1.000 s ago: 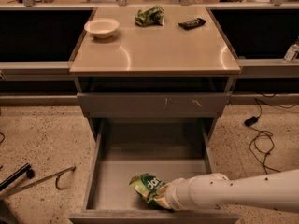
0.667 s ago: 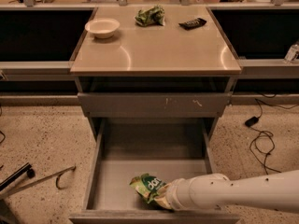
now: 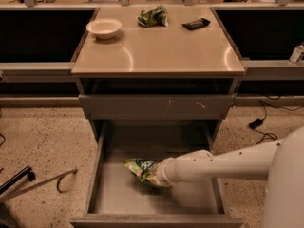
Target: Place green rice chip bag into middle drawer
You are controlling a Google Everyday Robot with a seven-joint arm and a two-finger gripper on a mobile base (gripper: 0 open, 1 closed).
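Note:
The green rice chip bag (image 3: 140, 168) lies low inside the open middle drawer (image 3: 97, 175), near its centre. My white arm reaches in from the right, and my gripper (image 3: 156, 175) is at the bag's right end, hidden behind the wrist. The bag's left part with its white logo shows.
On the cabinet top stand a white bowl (image 3: 104, 28), a darker green lumpy bag (image 3: 152, 16) and a black snack wrapper (image 3: 196, 23). A shut drawer front with white scratches (image 3: 156, 107) is above the open drawer. Cables lie on the floor to the right (image 3: 259, 125) and a metal bar lies to the left (image 3: 38, 183).

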